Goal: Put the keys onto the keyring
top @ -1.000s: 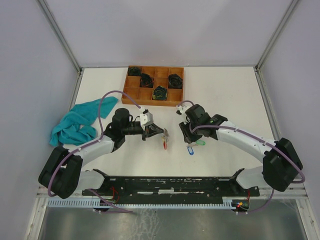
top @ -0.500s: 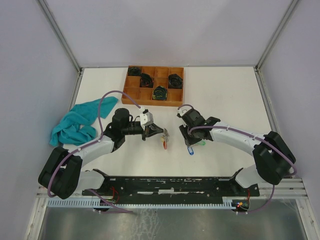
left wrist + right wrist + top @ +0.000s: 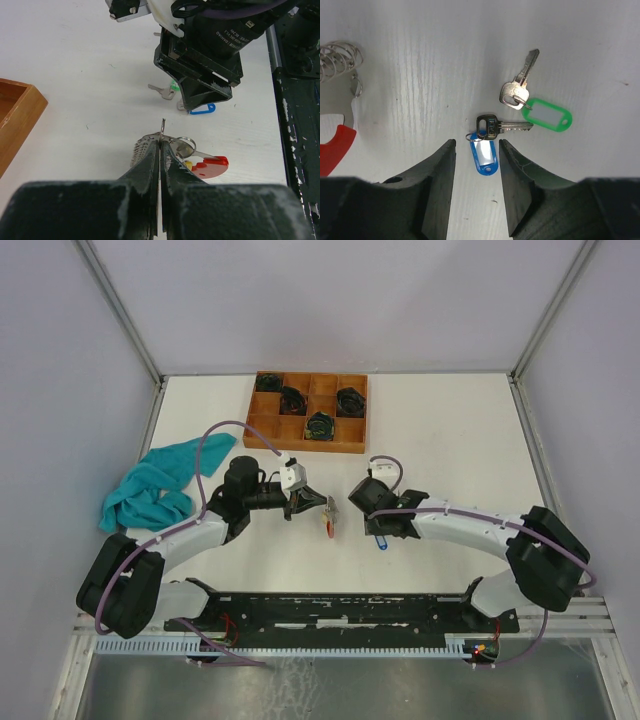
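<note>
Right gripper (image 3: 476,149) lowered over blue-tagged key (image 3: 484,156) (jaws apart); left gripper (image 3: 161,143) clamps keyring (image 3: 181,146).

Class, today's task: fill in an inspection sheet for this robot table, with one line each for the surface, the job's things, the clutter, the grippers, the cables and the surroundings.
Surface: white table, nothing spilled that shows.
Job's things: blue-tag key and green-tag key lie loose, side by side; the keyring carries a red tag.
Clutter: teal cloth at the left; wooden tray holding black coiled bundles at the back.
Grippers: left gripper shut on the keyring; right gripper open, straddling the blue-tag key.
Cables: purple cables loop above both arms.
Surroundings: pale walls on three sides.
</note>
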You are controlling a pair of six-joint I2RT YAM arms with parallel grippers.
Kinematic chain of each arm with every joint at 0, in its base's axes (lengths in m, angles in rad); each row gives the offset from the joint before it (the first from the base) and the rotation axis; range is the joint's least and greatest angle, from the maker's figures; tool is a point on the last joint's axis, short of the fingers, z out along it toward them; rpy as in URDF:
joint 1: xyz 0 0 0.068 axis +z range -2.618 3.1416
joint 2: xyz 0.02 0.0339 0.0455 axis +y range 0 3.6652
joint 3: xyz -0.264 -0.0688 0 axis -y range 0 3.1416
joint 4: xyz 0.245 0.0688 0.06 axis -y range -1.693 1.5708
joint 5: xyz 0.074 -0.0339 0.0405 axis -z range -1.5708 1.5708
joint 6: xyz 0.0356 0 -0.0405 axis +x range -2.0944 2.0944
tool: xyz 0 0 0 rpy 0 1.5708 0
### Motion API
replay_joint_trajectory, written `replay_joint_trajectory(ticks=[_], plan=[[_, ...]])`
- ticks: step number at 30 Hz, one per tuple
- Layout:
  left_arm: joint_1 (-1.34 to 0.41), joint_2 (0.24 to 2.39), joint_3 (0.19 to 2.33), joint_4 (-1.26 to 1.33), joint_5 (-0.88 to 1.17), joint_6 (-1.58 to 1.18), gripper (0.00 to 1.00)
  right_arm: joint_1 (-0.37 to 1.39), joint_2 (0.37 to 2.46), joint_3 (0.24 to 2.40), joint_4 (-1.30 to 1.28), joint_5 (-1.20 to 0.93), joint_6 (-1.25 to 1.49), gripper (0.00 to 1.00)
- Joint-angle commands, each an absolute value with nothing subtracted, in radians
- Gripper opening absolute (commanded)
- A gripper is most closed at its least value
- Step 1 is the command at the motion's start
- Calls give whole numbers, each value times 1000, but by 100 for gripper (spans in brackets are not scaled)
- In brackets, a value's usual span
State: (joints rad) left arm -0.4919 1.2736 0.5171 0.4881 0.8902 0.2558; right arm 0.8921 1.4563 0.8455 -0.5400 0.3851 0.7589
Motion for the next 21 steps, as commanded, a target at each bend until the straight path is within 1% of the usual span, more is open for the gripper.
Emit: replay_joint_trajectory(ticks=[1, 5, 7, 15, 21], plan=[[-490, 1253, 537, 492, 868, 279, 3, 933, 1497, 878, -570, 543, 959, 48], [-493, 1253, 537, 494, 865, 277, 3, 953, 1583, 921, -645, 559, 1088, 49], [-493, 1249, 535, 494, 864, 276, 3, 962, 1608, 931, -663, 567, 1129, 47], [-495, 1248, 536, 495, 862, 276, 3, 975, 1608, 916, -646, 632, 1204, 43], [-497, 1250, 536, 496, 862, 275, 3, 976, 1625, 929, -642, 632, 1242, 41]])
